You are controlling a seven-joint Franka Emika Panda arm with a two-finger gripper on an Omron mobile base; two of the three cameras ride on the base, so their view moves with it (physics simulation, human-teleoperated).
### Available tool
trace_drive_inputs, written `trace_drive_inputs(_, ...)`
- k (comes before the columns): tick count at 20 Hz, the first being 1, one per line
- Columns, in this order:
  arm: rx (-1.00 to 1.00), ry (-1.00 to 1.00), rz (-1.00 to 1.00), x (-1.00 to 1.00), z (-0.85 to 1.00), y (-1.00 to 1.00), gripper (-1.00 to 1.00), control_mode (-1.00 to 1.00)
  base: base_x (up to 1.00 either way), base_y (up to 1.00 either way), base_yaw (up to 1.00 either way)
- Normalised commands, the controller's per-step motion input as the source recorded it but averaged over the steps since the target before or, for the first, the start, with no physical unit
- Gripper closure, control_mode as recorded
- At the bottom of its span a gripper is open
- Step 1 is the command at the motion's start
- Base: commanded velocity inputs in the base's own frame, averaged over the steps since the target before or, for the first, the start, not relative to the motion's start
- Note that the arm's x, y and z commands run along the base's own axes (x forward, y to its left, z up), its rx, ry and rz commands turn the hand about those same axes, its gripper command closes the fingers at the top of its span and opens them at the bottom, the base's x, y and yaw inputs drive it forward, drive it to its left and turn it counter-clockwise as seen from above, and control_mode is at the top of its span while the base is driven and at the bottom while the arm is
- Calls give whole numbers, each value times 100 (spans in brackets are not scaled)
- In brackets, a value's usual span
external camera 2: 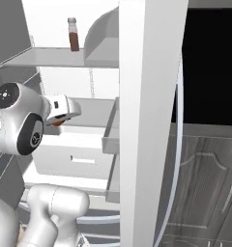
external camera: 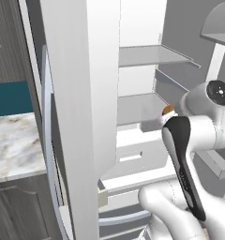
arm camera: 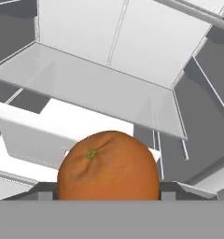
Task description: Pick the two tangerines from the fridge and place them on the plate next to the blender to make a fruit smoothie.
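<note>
One tangerine, round and orange with a small green stem mark, sits between my fingers in the hand view. My gripper is shut on it, in front of the open fridge at the height of its middle shelf. From the left base view a sliver of the tangerine shows at the gripper. The right base view shows the tangerine under the white hand of the gripper. The plate and the blender are out of view.
The fridge's open door stands close on the left, its other door on the right. A brown bottle stands on the upper shelf. White drawers lie below. A marble counter lies left; dark cabinets right.
</note>
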Motion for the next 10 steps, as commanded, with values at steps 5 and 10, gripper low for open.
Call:
trace_drive_inputs(5,0,0,0,0,0,0,100,100,-73,0,0)
trace_drive_inputs(10,0,0,0,0,0,0,100,100,-72,-1,-45)
